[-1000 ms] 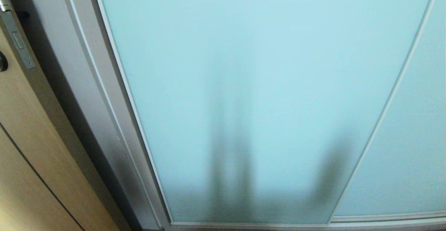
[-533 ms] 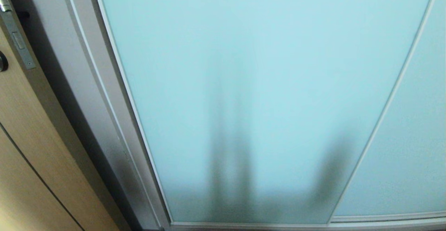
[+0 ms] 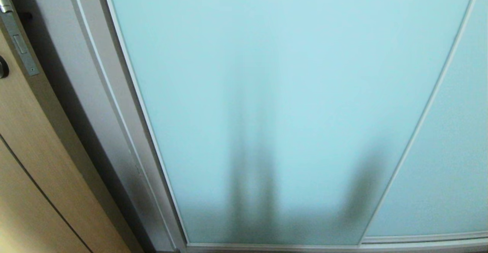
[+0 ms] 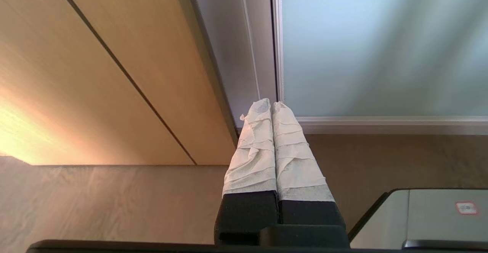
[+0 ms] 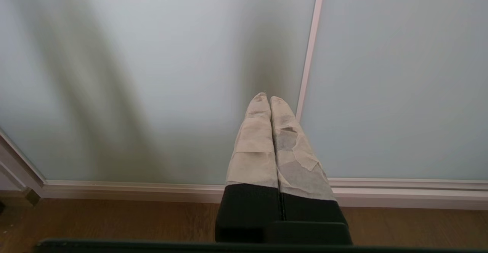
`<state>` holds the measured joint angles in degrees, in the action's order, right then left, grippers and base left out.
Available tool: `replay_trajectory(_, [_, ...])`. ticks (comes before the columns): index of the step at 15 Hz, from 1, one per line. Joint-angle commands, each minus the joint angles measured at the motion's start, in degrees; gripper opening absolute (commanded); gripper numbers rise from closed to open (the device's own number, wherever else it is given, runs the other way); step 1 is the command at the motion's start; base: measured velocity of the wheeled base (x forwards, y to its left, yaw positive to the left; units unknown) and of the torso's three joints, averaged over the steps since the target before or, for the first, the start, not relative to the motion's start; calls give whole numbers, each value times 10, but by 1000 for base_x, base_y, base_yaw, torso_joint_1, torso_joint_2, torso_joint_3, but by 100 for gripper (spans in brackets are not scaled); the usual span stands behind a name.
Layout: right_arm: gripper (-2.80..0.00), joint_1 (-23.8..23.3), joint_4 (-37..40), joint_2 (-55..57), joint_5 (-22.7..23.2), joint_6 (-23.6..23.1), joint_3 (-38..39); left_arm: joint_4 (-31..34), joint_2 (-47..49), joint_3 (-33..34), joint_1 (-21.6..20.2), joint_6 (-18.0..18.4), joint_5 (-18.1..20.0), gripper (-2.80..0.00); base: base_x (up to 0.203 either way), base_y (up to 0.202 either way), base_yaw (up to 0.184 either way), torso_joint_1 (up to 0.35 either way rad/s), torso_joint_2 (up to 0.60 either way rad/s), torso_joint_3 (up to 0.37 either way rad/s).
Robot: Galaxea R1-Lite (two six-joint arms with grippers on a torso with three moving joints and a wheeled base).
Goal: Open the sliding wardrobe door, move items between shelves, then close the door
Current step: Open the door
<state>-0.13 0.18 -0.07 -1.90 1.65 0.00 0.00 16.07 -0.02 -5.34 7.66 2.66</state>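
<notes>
The sliding wardrobe door (image 3: 282, 92), frosted pale aqua glass in a slim silver frame, is closed and fills the head view; it also shows in the wrist views (image 4: 381, 43) (image 5: 152, 73). A second glass panel (image 3: 450, 150) overlaps it on the right. My left gripper (image 4: 271, 104) is shut and empty, its taped fingers pointing at the lower left corner of the door frame. My right gripper (image 5: 265, 98) is shut and empty, facing the glass near the seam between the two panels. Neither arm shows in the head view. The items and the shelves are hidden behind the door.
A tan wooden door (image 3: 34, 161) with a metal latch plate (image 3: 17, 39) stands left of the wardrobe. The grey wardrobe side frame (image 3: 110, 123) lies between them. Brown wood-grain floor (image 5: 114, 222) runs below the door's bottom rail (image 5: 152, 190). A grey part of my base (image 4: 431, 218) shows low down.
</notes>
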Motion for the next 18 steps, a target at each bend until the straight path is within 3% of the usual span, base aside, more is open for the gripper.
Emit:
replay_trajectory(1, [-280, 0, 0, 1, 0, 0, 1, -12, -15, 1, 44, -18, -2, -280, 0, 0, 0, 0, 0, 0])
replay_trajectory(2, [-280, 0, 0, 1, 0, 0, 1, -14, -25, 1, 68, -31, -3, -280, 0, 0, 0, 0, 0, 0])
replay_trajectory(7, [-280, 0, 0, 1, 0, 0, 0, 7, -156, -1, 53, -38, -5, -280, 0, 0, 0, 0, 0, 0])
replay_trajectory(18, [-280, 0, 0, 1, 0, 0, 0, 2, -160, 1, 51, -52, -8, -280, 0, 0, 0, 0, 0, 0])
